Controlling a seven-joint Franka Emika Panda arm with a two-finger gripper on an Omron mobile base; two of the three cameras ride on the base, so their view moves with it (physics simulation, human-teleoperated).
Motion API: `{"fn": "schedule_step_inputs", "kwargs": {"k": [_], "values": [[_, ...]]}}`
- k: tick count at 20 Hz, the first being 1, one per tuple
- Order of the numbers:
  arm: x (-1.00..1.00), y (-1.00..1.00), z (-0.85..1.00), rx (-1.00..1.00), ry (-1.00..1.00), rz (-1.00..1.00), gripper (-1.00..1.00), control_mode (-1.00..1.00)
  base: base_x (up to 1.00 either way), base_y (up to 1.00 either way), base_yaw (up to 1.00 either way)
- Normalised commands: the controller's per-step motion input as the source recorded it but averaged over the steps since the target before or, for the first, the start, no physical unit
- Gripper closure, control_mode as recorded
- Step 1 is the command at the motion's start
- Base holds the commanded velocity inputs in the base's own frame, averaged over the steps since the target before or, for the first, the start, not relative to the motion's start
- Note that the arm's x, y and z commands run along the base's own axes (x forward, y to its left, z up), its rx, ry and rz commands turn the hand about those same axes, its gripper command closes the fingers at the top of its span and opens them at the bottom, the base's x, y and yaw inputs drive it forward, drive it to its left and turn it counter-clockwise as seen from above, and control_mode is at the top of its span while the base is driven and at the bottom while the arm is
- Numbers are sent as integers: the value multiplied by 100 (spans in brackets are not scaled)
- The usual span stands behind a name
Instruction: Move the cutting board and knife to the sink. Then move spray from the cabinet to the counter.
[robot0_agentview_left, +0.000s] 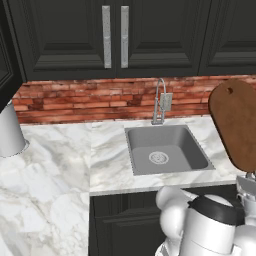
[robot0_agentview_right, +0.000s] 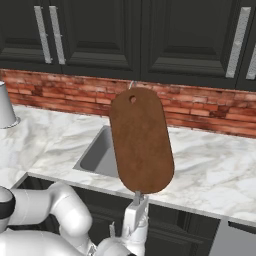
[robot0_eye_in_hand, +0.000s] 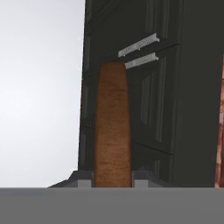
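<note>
The brown wooden cutting board (robot0_agentview_right: 141, 142) stands upright in the air, its hole end up, with my gripper (robot0_agentview_right: 138, 196) shut on its lower edge. It hangs over the front edge of the white marble counter (robot0_agentview_right: 215, 165), just right of the grey sink (robot0_agentview_right: 96, 156). From the left base view the cutting board (robot0_agentview_left: 235, 125) is at the far right above the gripper (robot0_agentview_left: 248, 176), to the right of the sink (robot0_agentview_left: 167, 140). In the hand view the cutting board (robot0_eye_in_hand: 113, 127) rises from between the fingers of the gripper (robot0_eye_in_hand: 113, 178). Dark cabinet doors (robot0_agentview_left: 115, 35) are shut. Knife and spray are out of view.
A chrome faucet (robot0_agentview_left: 159, 102) stands behind the sink against the red brick wall (robot0_agentview_left: 90, 100). A pale grey cylinder (robot0_agentview_left: 9, 132) sits on the counter at the far left. Dark drawers (robot0_agentview_left: 125, 220) run below the counter's front edge.
</note>
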Motion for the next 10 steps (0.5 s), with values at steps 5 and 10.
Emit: {"fn": "schedule_step_inputs", "kwargs": {"k": [5, 10], "values": [[5, 0, 0, 0, 12, 0, 100, -100, 0, 0, 0], [4, 0, 0, 0, 10, 0, 100, -100, 0, 0, 0]]}}
